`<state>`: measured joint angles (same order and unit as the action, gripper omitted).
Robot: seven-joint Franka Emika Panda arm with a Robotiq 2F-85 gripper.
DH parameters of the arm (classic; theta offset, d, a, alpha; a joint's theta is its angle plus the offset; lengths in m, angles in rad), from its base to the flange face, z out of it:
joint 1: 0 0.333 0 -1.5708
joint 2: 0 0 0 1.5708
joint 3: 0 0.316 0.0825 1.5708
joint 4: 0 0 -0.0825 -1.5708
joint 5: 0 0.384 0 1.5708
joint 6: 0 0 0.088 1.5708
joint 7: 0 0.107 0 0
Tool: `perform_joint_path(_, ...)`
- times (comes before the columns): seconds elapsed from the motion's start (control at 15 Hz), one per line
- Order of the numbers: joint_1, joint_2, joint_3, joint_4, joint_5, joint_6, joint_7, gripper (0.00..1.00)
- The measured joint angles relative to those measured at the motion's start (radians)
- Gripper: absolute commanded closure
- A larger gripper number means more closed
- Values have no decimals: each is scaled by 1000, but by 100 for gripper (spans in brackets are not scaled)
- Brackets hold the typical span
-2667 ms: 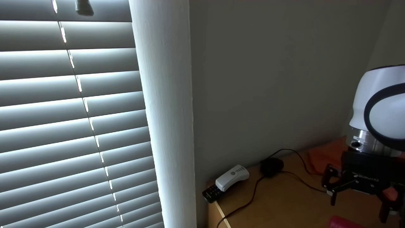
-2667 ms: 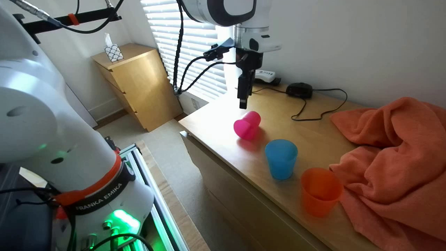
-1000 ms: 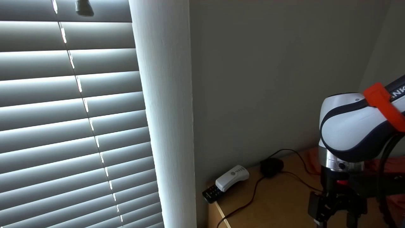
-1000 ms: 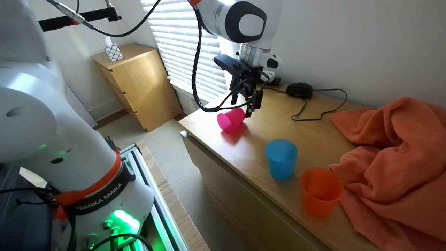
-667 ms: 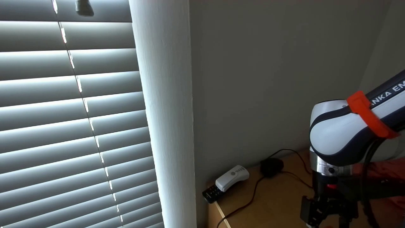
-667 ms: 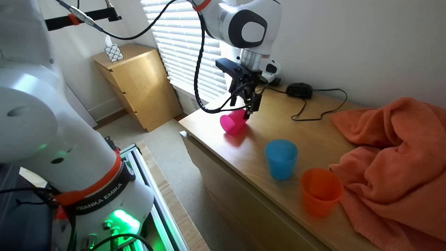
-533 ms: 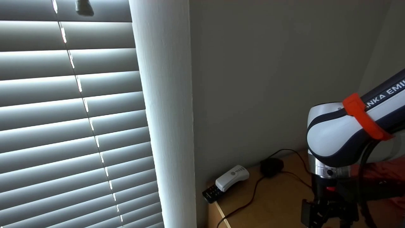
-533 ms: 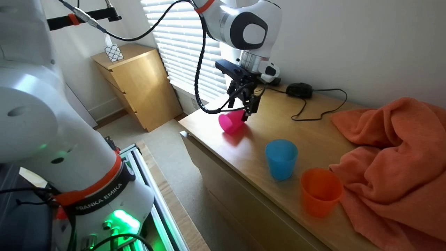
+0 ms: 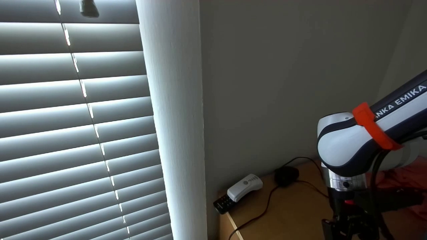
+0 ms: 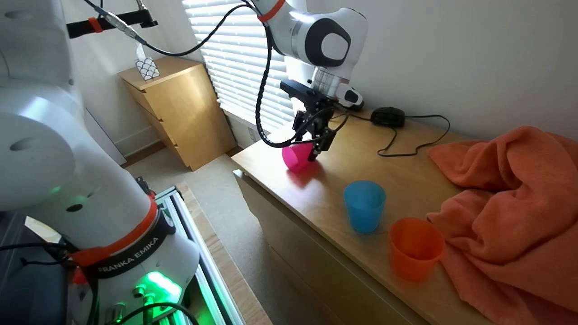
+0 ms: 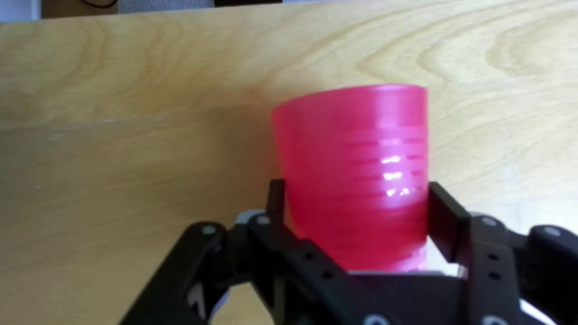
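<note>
In the wrist view my gripper (image 11: 356, 196) straddles the pink plastic cup (image 11: 352, 167), its fingertips (image 11: 277, 198) seeming to meet the sides at 9 and 3 o'clock; I take the jaws as clasping it, though how firmly I can't tell. The cup lies on its side on the wooden dresser top (image 11: 113, 149), mouth toward 12 o'clock. I'm on the half nearer the base, where it tapers, so a hard squeeze could shoot it out mouth-first. Gentle, even pressure suits what looks like thin plastic, and I'd want both pads level before trusting any weight to them.

For room: the top's edge runs near the mouth, across 12 o'clock in the wrist view, so I'd avoid pushing that way. Reckoning from the pink cup in an exterior view, the blue cup (image 10: 365, 207) stands upright at 4 o'clock, with the orange cup (image 10: 415, 253) farther out along much the same line, also upright. The crumpled orange towel (image 10: 528, 198) lies well apart at 3, and the black corded box (image 10: 387, 116) sits at 2. The black wrist cable (image 10: 258, 108) loops down close by the cup, so I'd keep that loop from snagging.
</note>
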<state>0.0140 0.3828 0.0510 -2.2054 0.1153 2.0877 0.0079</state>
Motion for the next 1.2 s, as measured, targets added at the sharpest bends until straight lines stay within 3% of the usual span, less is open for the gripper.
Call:
perform_joint_path(0.33,8,-7,0,1,1,18,48,52)
perform_joint_path(0.53,32,-48,0,-40,3,95,136,52)
perform_joint_path(0.87,89,-179,-2,-167,-15,286,385,52)
perform_joint_path(1.2,121,-279,-24,-274,-218,452,721,52)
